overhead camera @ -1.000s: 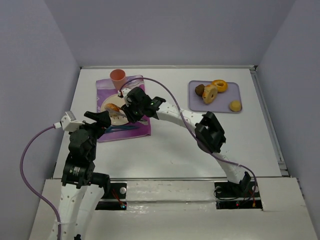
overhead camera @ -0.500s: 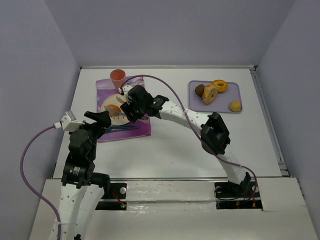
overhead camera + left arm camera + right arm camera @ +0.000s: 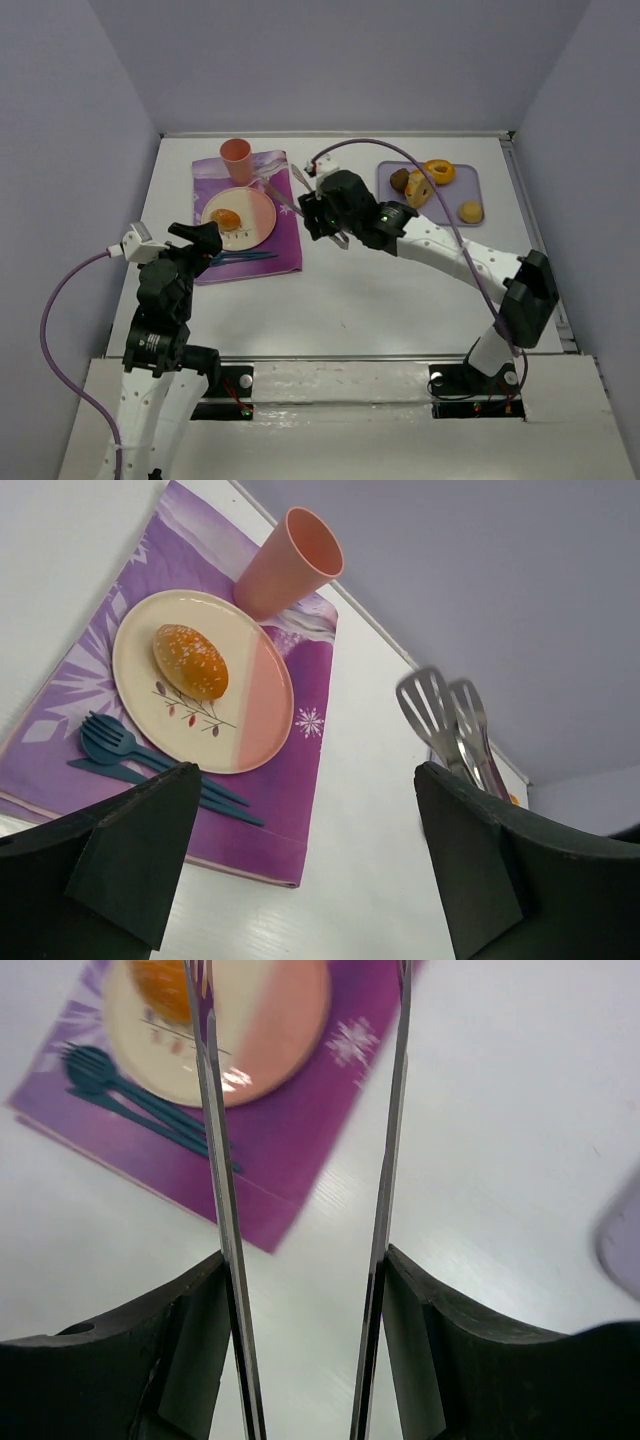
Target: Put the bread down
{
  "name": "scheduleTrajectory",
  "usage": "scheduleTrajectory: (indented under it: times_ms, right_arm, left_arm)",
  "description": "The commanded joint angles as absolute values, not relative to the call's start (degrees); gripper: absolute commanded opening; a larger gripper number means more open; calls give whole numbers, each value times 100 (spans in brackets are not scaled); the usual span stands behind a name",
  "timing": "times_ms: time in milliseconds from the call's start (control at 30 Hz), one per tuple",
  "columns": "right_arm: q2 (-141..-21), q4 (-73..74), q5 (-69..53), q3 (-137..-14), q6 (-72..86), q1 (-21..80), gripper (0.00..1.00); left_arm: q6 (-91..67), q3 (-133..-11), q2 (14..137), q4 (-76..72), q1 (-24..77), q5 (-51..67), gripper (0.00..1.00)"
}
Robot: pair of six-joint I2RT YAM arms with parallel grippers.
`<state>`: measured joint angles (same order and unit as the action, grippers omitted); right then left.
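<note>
The bread (image 3: 228,218) (image 3: 190,662), a small golden-orange bun with a browned top, lies on the pink-and-cream plate (image 3: 262,205) (image 3: 272,695), touching nothing else. My right gripper (image 3: 322,212) (image 3: 305,1275) is part open, holding a pair of metal tongs (image 3: 283,191) (image 3: 450,720) (image 3: 215,1160). The tongs' arms stand apart with nothing between them, to the right of the plate and above the mat's edge. My left gripper (image 3: 200,240) (image 3: 305,860) hangs open and empty at the near side of the mat.
The plate rests on a purple placemat (image 3: 285,250) (image 3: 300,780) with a blue fork and spoon (image 3: 240,257) (image 3: 150,765). A pink cup (image 3: 236,155) (image 3: 290,565) stands behind it. A lavender tray (image 3: 445,210) at the back right holds an orange donut (image 3: 438,170), other pastries and a yellow bun (image 3: 470,211).
The right arm has pulled back to the right, off the plate, with empty tongs. The bread stays on the plate. The left arm has not moved.
</note>
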<state>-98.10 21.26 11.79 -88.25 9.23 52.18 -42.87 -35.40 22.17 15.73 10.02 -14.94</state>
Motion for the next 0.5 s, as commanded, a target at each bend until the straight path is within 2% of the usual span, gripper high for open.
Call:
scheduleTrajectory:
  times_ms: [0,233,333,400,467]
  right_arm:
    - [-8434,1819,2090,-7178,1782,4677,62]
    - [-6541,2424,2873,-4917,3188,4492,63]
    - [-5837,2890,3041,-4493,3857,4421,63]
    - [-5547,3356,3260,-4141,4463,4421,68]
    - [-5380,4134,3767,-3886,5337,4421,65]
  left_arm:
    - [-4236,-3551,2127,1310,1011,-1398,99]
    - [-4192,-3560,2250,1204,1011,-1275,99]
    - [-4175,-3533,2259,1169,1011,-1205,99]
    - [-4166,-3463,2241,1108,1011,-1143,99]
    - [-4166,-3428,2224,1072,1011,-1134,99]
